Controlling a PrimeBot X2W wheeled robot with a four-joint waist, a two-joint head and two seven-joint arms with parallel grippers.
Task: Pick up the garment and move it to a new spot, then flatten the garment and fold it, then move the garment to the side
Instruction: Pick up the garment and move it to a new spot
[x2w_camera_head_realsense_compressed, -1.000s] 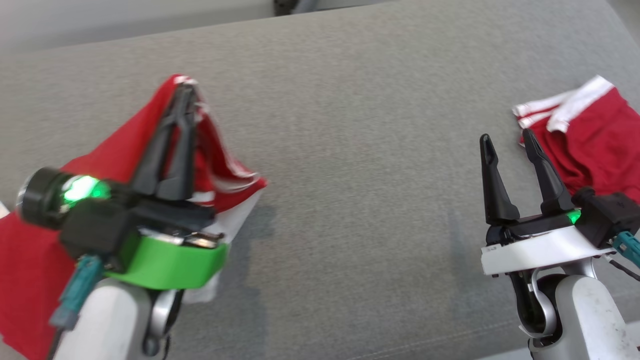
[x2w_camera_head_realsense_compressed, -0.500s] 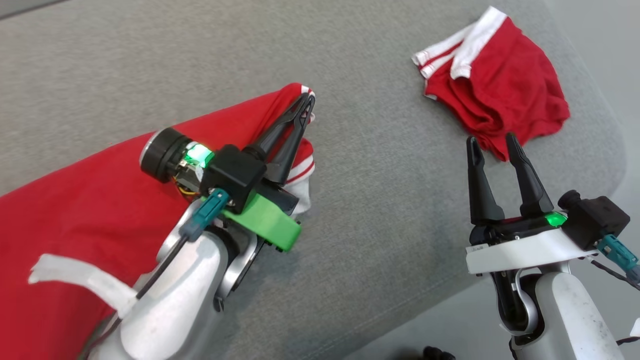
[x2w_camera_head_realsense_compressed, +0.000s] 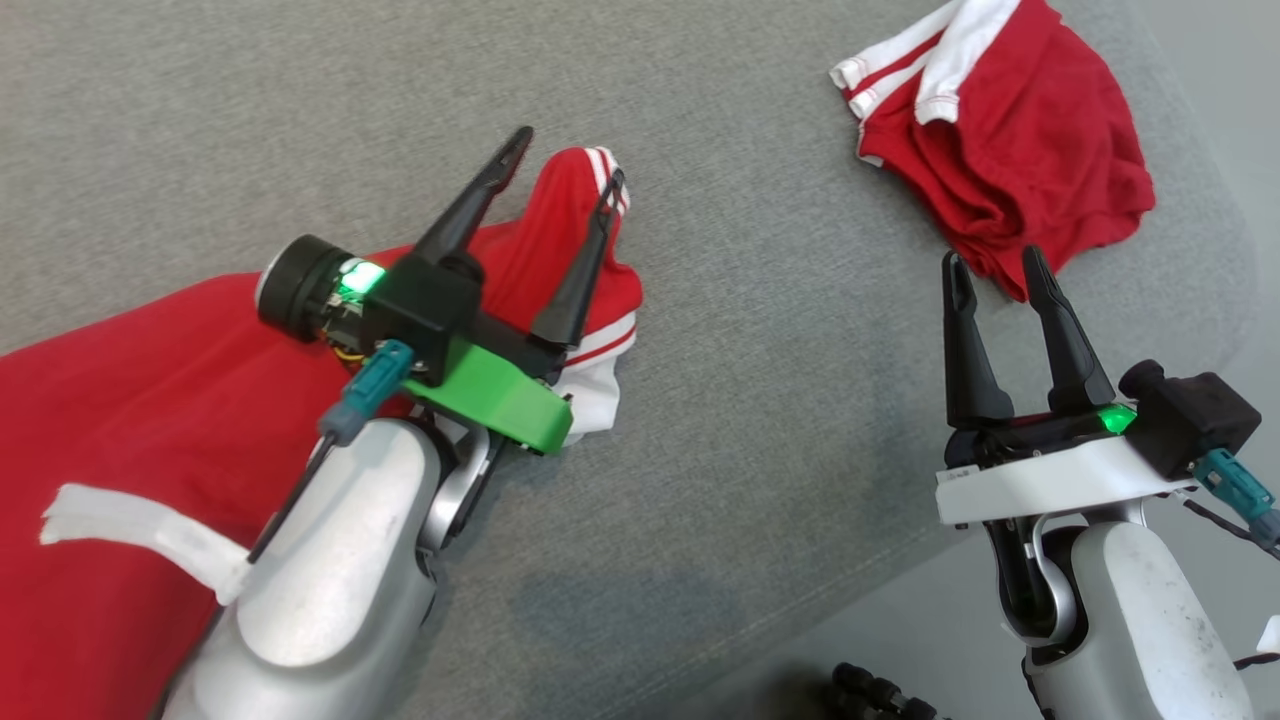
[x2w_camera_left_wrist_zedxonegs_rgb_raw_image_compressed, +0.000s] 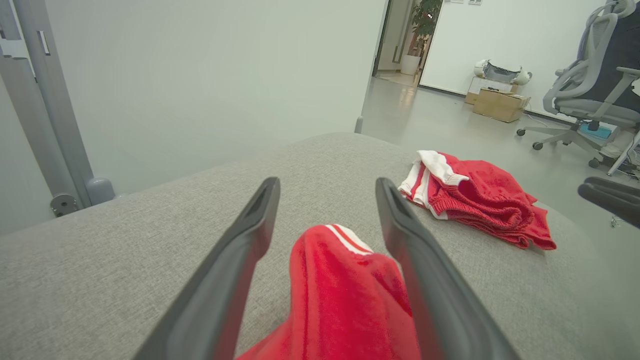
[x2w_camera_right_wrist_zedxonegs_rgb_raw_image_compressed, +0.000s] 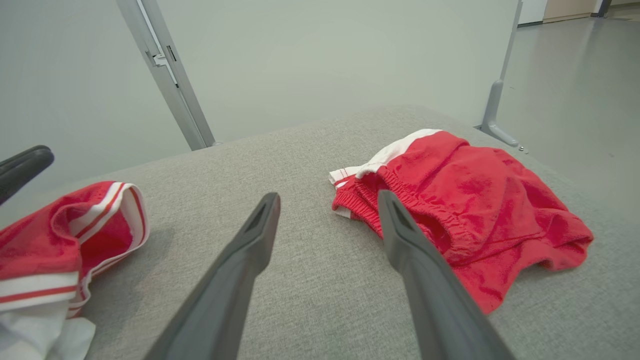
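Unclamped the left gripper (x2w_camera_head_realsense_compressed: 570, 158) — now spread astride the red garment (x2w_camera_head_realsense_compressed: 150, 380), well apart from the folded pile (x2w_camera_head_realsense_compressed: 1030, 170) by the equally spread right gripper (x2w_camera_head_realsense_compressed: 992, 260) — so flattening next.

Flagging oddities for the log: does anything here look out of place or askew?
Nothing is damaged or spilled. The garment lies bunched, not flat: its striped end humps up between the fingers of the open left pincer. A second red garment sits crumpled near a corner of the grey cushion.
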